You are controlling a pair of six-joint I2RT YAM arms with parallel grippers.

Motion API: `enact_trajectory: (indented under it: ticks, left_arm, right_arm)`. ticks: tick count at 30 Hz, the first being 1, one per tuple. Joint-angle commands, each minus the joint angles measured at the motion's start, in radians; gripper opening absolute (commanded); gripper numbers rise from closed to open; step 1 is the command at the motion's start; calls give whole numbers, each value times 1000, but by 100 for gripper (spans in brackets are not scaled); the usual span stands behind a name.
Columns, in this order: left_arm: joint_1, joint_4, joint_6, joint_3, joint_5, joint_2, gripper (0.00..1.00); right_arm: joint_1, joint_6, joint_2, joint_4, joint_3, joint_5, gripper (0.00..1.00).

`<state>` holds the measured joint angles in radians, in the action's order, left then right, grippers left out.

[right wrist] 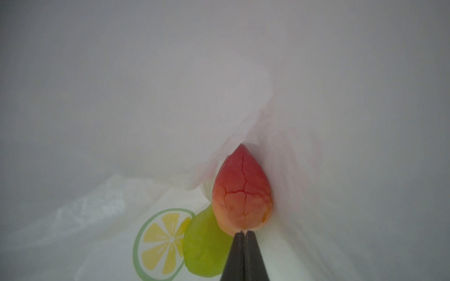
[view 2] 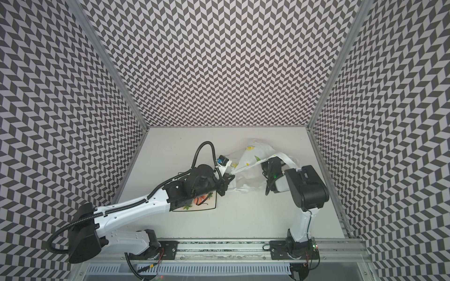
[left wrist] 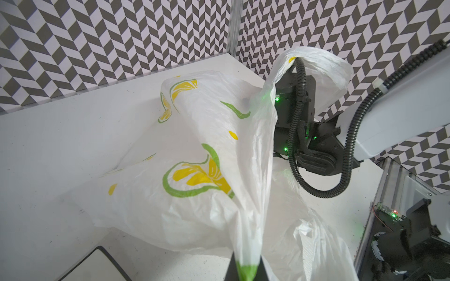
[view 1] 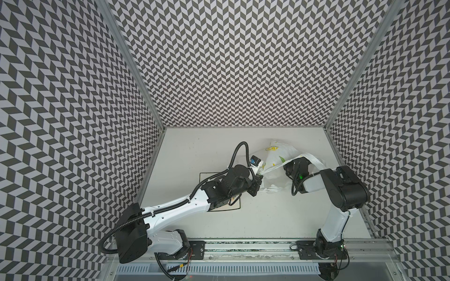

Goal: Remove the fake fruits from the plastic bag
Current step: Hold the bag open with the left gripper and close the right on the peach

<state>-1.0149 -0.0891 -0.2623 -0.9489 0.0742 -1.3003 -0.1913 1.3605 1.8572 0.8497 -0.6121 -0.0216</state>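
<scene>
walls [view 1: 243, 73]: chevron-patterned, closing three sides around the plastic bag [view 1: 275, 155].
table [view 1: 194, 150]: white and bare around the bag.
plastic bag: crumpled, mouth lifted open.
plate [view 2: 213, 206]: just beside the bag, under the left arm.
left gripper [left wrist: 246, 268]: pinching the bag's rim and holding it up.
right gripper [right wrist: 244, 234]: inside the bag, jaws pressed together.
pear [right wrist: 207, 243]: inside the bag, touching the peach.
peach [right wrist: 242, 194]: inside the bag, straight beyond the right tips. Its broad end meets them and its long axis lines up with the jaws; whether it is nipped is unclear.

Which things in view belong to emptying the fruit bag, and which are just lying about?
Job: crinkly white lemon-print plastic bag; dull red-yellow peach; green pear; left tool; right tool.
Lying about: square white black-rimmed plate; white table.
</scene>
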Motion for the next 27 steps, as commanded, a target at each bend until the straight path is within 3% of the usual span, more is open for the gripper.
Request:
enact_trajectory:
  ticks: [1,3,7,10,20,27]
  left_arm:
    - [-9,21,6,10,27,28,0]
    - [-9,27,6,11,28,26,0]
    - [-10,33,7,14,21,25,0]
    - [-13,34,13,13,18,26,0]
    - [-50,45,47,3,5,14,0]
    - [-60,55,64,-2,1,0,0]
  right_arm:
    - [10,5,-35,114,37,45,2]
    - [14,4,-40,121,50,61,6]
    - [19,27,-28,131,59,76,31]
    - [20,47,-11,153,56,85,38]
    - [20,138,82,261,25,126,39]
    - [18,121,83,238,11,145,40]
